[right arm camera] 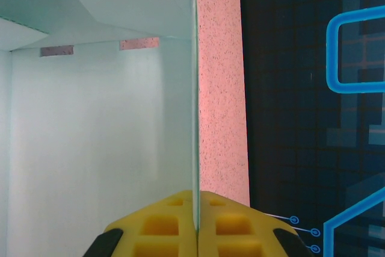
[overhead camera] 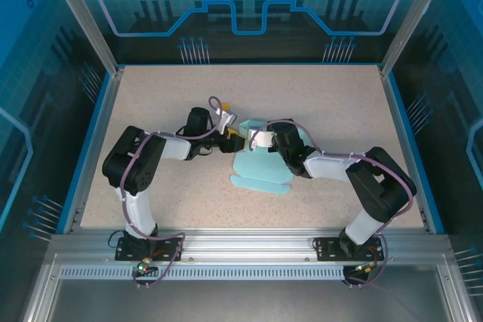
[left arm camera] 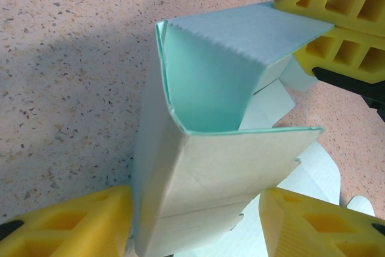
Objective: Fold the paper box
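The paper box is light blue card in the middle of the table, its near flaps flat and its far part folded upright. In the left wrist view the folded walls of the paper box rise between my left gripper's yellow fingers, which stand wide apart on either side of them. My right gripper is shut on the edge of one upright wall of the box. That same right gripper pinches the box's top panel in the left wrist view. From above, the left gripper and right gripper meet at the box's far end.
The speckled beige table has a blue rim and aluminium posts at the corners. A dark patterned wall lies beyond the table edge. Both arms reach inward from the near rail.
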Motion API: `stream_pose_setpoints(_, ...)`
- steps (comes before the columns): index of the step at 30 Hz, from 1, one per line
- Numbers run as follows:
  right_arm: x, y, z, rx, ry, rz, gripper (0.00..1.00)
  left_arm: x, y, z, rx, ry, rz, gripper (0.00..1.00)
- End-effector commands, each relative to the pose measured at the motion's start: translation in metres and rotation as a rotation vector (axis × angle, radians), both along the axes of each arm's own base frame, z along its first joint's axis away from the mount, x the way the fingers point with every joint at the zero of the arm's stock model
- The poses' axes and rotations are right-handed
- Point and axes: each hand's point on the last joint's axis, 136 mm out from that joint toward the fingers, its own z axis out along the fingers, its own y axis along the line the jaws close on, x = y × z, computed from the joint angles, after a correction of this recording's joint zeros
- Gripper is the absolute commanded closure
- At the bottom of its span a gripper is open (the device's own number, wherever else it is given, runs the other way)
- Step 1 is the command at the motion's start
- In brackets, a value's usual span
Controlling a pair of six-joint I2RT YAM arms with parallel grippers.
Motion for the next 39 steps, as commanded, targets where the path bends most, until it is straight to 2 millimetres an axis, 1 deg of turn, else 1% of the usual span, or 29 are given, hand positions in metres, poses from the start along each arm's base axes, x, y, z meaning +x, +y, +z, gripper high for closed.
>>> stream_pose_setpoints(1,0.0,0.005,0.013,0.008,-0.035,0.009,1.0,-0.001,0.002,0.017,-0.033,-0.046,0.005,0.38)
stream_pose_setpoints(8,0.001,0.006,0.013,0.016,-0.033,0.007,1.0,0.0,0.023,0.024,-0.03,-0.056,0.096,0.32)
stream_pose_setpoints(12,0.001,0.006,0.012,0.015,-0.031,0.005,1.0,-0.001,0.032,0.028,-0.036,-0.07,0.141,0.31)
stream_pose_setpoints(16,0.002,0.006,0.014,0.018,-0.034,0.007,1.0,0.006,0.053,0.034,-0.08,-0.085,0.234,0.32)
stream_pose_setpoints(18,0.002,0.006,0.014,0.017,-0.031,0.005,1.0,0.014,0.065,0.03,-0.081,-0.07,0.295,0.34)
stream_pose_setpoints(21,0.002,0.005,0.015,0.02,-0.031,0.004,1.0,0.022,0.073,0.015,-0.044,-0.031,0.337,0.38)
stream_pose_setpoints(24,0.003,0.005,0.017,0.023,-0.033,0.004,1.0,0.027,0.069,0.001,-0.019,0.019,0.323,0.42)
stream_pose_setpoints(30,0.003,0.004,0.016,0.024,-0.026,-0.003,1.0,0.028,0.047,-0.007,0.026,0.052,0.231,0.41)
stream_pose_setpoints(34,0.003,0.004,0.016,0.023,-0.024,-0.005,1.0,0.021,0.029,0.0,-0.004,0.027,0.148,0.4)
stream_pose_setpoints(39,0.002,0.004,0.015,0.024,-0.017,-0.006,1.0,0.014,0.017,0.004,-0.03,0.017,0.08,0.39)
